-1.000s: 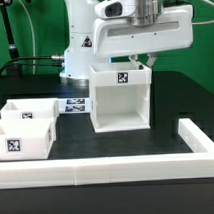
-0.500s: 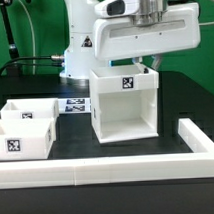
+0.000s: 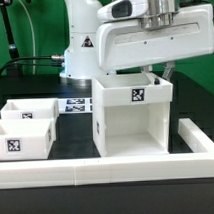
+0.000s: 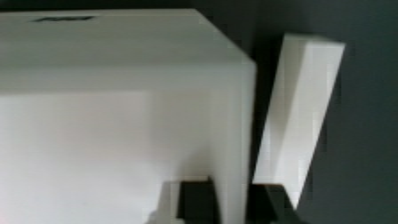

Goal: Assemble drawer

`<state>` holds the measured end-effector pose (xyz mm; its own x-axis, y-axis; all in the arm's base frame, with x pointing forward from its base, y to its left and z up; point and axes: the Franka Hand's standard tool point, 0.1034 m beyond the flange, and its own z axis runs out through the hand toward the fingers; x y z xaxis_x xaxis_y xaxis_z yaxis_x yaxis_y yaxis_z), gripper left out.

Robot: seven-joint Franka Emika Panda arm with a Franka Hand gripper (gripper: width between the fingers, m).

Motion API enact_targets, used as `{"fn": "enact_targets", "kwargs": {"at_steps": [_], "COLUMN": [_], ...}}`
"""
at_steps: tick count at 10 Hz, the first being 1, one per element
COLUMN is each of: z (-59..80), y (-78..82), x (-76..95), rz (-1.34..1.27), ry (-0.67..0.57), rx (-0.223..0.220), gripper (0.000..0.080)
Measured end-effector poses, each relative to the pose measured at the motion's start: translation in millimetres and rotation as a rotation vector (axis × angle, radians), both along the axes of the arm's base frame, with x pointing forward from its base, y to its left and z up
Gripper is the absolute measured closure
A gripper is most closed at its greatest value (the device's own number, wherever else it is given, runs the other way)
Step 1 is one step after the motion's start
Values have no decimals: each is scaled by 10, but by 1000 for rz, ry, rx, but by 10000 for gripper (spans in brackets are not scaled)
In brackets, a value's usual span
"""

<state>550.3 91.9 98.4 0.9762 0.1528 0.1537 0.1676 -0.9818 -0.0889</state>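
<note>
My gripper [image 3: 164, 75] pinches the drawer casing [image 3: 133, 119] by its thin top wall, near the front edge of the worktop [image 3: 71, 148]. I judge it light, stiff and slippery.

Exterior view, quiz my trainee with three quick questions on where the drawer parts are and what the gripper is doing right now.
1. True or false: the two trays already sit inside the casing.
2. Multiple choice: what is the gripper clamped on? A) a wall of the casing. B) one of the trays. C) the rail.
3. Fill in: the trays stand on the table to the exterior view's ____ of the casing.

Key: 1 false, both trays stand outside and apart from it. 2 A, the wrist view shows a finger on each side of the wall. 3 left.
</note>
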Motion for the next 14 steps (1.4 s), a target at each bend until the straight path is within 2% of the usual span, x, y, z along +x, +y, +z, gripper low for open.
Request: {"fn": "enact_targets", "kwargs": {"at_steps": [3,5,6,9,12,14], "z": [11,20,3,12,53,83], "y": [12,15,-4,-24,-10,-37], "x": [-2,16,50,333,359,349], "rz": [-17,-162,-273,-474,-588,-804], "ry": [1,10,13,-5,-4,-2], "rx": [2,26,48,94,122,181], "gripper": [758,758,757,752,751,751]}}
